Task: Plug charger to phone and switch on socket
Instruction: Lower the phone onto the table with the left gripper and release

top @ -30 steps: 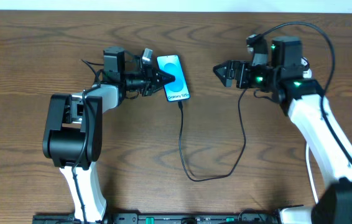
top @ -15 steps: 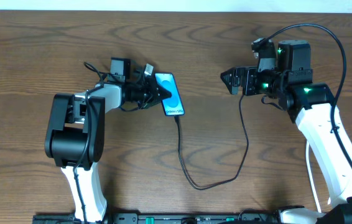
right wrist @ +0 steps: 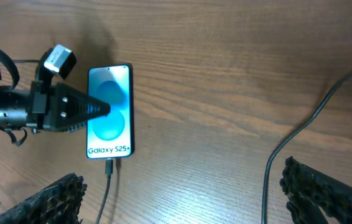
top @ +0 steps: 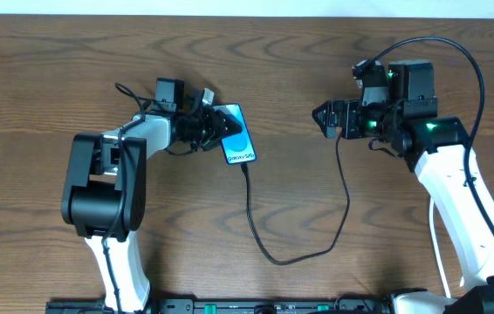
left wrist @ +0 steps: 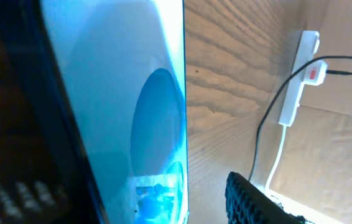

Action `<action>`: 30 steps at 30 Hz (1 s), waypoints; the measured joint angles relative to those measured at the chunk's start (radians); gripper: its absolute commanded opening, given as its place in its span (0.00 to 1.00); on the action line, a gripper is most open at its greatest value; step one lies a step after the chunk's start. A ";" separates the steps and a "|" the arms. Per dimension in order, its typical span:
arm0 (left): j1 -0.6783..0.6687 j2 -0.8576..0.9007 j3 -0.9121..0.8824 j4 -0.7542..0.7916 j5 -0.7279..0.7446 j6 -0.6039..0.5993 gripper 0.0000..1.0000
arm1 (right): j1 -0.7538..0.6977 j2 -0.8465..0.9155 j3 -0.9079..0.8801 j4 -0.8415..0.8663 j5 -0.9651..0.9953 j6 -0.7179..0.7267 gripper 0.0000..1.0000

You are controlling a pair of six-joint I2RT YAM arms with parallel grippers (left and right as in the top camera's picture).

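Since a second ago: the phone [top: 239, 135] lies nearer the arm bases on the worktop [top: 46, 70] and is turned a little. Your right tool [top: 322, 119] has drawn further off to the phone's right.

1. Phone. You see it screen up, pale with two blue circles. "Galaxy S25+" reads at its lower end in the right wrist view [right wrist: 109, 112].

2. Left tool [top: 226, 127]. It sits at the phone's left long edge, letting go of the phone, with its pointed tip lying over the screen. The phone is resting on the worktop.

3. Charger [top: 269, 250]. Its tip is seated in the phone's lower short edge. The cable runs away from the phone, loops, then climbs to pass under the right tool.

4. Right tool. It is well apart from the phone, spread wide and holding nothing.

5. Socket [left wrist: 298, 78]. You find it only in the left wrist view: a white strip with a red marking, well apart from the phone, beyond its long edge. A white lead [left wrist: 275, 165] trails from it. The switch position cannot be read.
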 measured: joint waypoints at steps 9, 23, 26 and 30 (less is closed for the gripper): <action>0.000 -0.040 0.031 -0.136 -0.070 -0.002 0.84 | 0.000 0.000 0.000 -0.035 0.003 -0.010 0.99; 0.073 -0.086 0.058 -0.301 -0.237 -0.001 0.86 | 0.000 0.000 0.000 -0.113 0.050 -0.035 0.99; 0.099 -0.107 0.050 -0.323 -0.274 -0.001 0.86 | 0.000 0.000 0.000 -0.125 0.070 -0.036 0.99; 0.137 -0.161 0.014 -0.353 -0.360 0.000 0.87 | 0.000 -0.021 0.000 -0.132 0.102 -0.037 0.99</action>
